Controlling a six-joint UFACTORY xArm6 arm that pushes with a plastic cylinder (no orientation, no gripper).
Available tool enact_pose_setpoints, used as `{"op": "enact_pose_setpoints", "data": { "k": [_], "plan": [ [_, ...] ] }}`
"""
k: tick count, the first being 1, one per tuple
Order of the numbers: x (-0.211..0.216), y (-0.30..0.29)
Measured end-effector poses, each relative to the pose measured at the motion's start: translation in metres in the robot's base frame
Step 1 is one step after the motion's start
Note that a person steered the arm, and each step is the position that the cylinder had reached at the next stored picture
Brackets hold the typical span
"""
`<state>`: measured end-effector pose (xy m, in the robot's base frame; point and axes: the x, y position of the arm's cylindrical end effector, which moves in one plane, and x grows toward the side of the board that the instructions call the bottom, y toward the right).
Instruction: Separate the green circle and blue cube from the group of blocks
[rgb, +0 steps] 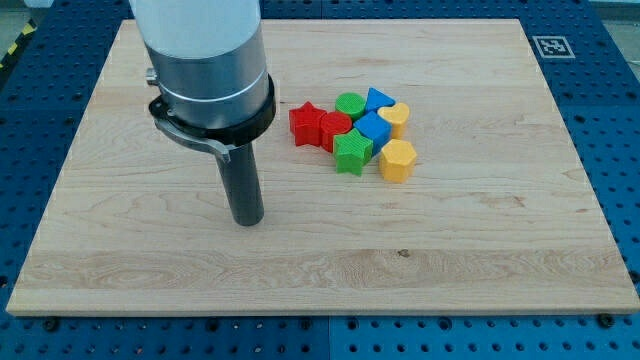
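Note:
A tight group of blocks lies right of the board's middle. The green circle (350, 103) is at the group's top, touching the blue triangle (377, 99) on its right. The blue cube (373, 127) sits in the group's centre, hemmed in by the other blocks. Around it are a red star (306, 123), a red block (335, 131), a green star (352, 151), a yellow heart (396, 115) and a yellow hexagon (397, 160). My tip (248, 219) rests on the board to the view's left and below the group, well apart from every block.
The wooden board (480, 250) lies on a blue perforated table. The arm's grey and white body (205, 60) covers the board's upper left. A fiducial tag (552, 45) is at the board's top right corner.

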<state>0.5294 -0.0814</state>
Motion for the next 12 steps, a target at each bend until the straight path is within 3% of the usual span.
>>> {"op": "enact_pose_setpoints", "data": {
  "k": [1, 2, 4, 7, 9, 12],
  "plan": [
    [-0.010, 0.012],
    [-0.019, 0.063],
    [-0.079, 0.158],
    [-0.096, 0.179],
    [-0.135, 0.164],
    [-0.157, 0.080]
  ]
}}
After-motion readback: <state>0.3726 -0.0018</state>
